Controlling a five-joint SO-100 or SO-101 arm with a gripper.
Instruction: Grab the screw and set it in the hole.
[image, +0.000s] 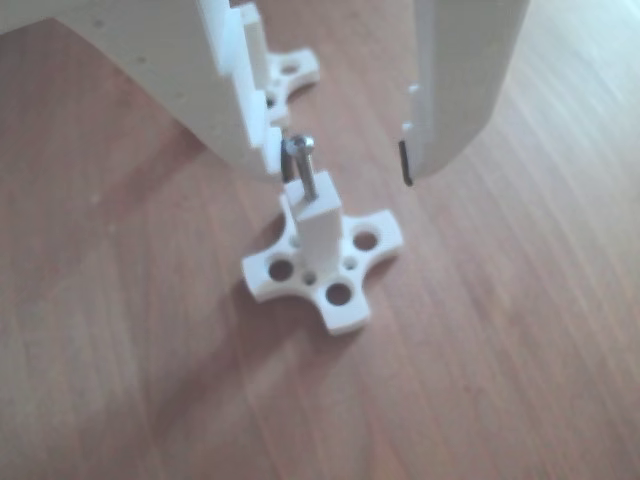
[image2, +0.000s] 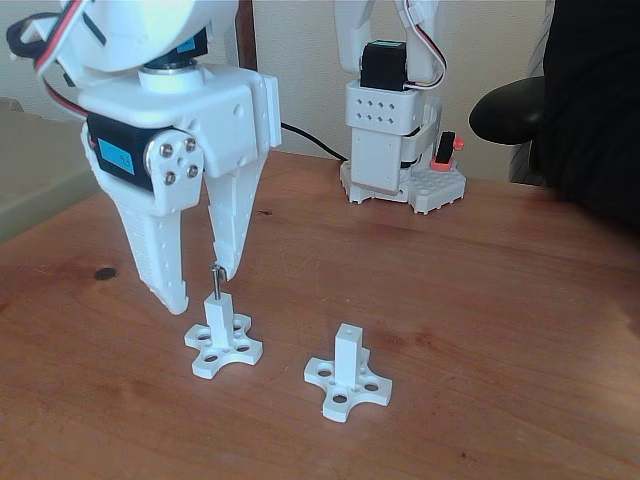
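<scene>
Silvery metal was already poking out of the top of the white post (image2: 217, 311), so the screw (image: 305, 165) looked seated in the hole with its head and some shank still above. Your pincer (image2: 203, 287) had its two fingers apart, straddling the post, and nothing was clamped between them. In the other view the screw head sat right against the toothed finger (image: 262, 120), with the smooth finger (image: 440, 120) well off to the other side.

What you wanted here, I reckon, was a grip on the screw. That toothed edge was so close to the head that any sideways drift could've snagged it and tipped the screw, or dragged the post across the wooden table (image2: 480, 300). Close the fingers on the screw next.

The second post (image2: 347, 352) stood off to the side of the pincer, top bare, and did matter: its empty hole was where the screw was to go.
</scene>
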